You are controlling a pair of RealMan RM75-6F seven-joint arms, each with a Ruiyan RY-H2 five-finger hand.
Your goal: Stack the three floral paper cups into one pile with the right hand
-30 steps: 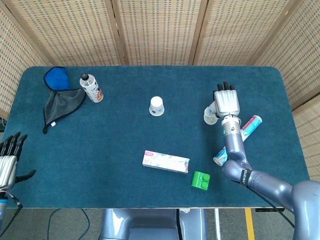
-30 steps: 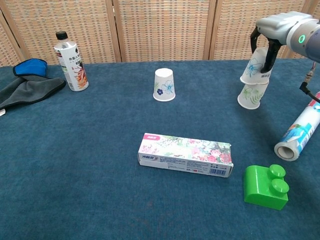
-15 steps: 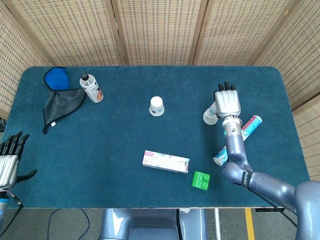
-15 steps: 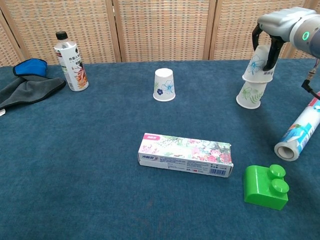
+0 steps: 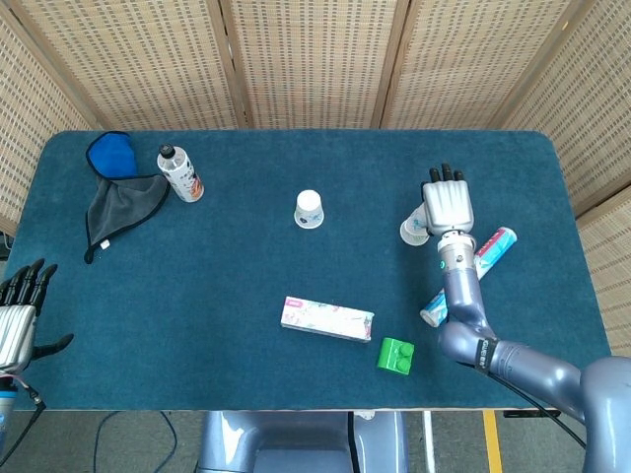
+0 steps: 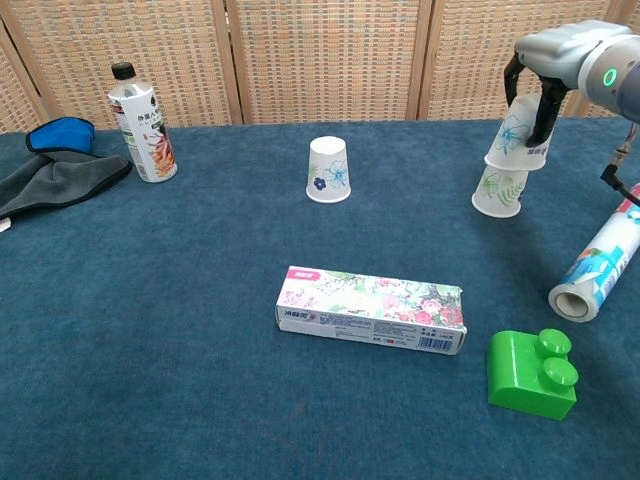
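Three floral paper cups, all upside down. One lone cup [image 6: 329, 170] stands near table centre. Two more at about 3 o'clock from it: a lower cup [image 6: 499, 190] on the cloth, and an upper cup [image 6: 519, 134] tilted, sitting partly over the lower one, not fully nested.

Right hand [image 6: 545, 62] is clamped on the upper cup from above, fingers [image 6: 548, 105] down its side. In the head view the hand covers only part of the two cups.

Left hand [image 5: 19, 310] at the table's 8 o'clock edge, fingers apart, holding nothing; cut off by the frame, seen in head view only.

One each otherwise: bottle [image 6: 141, 124] at 10 o'clock, black cap on; grey cloth [image 6: 55, 182] and blue cloth [image 6: 58, 133] beside it, the grey one cropped in the chest view. One flowered box [image 6: 372, 309] at 6 o'clock. One green block [image 6: 532, 374] at 5 o'clock. One printed roll [image 6: 598, 264] at 4 o'clock, open end toward the camera, far end cut off.
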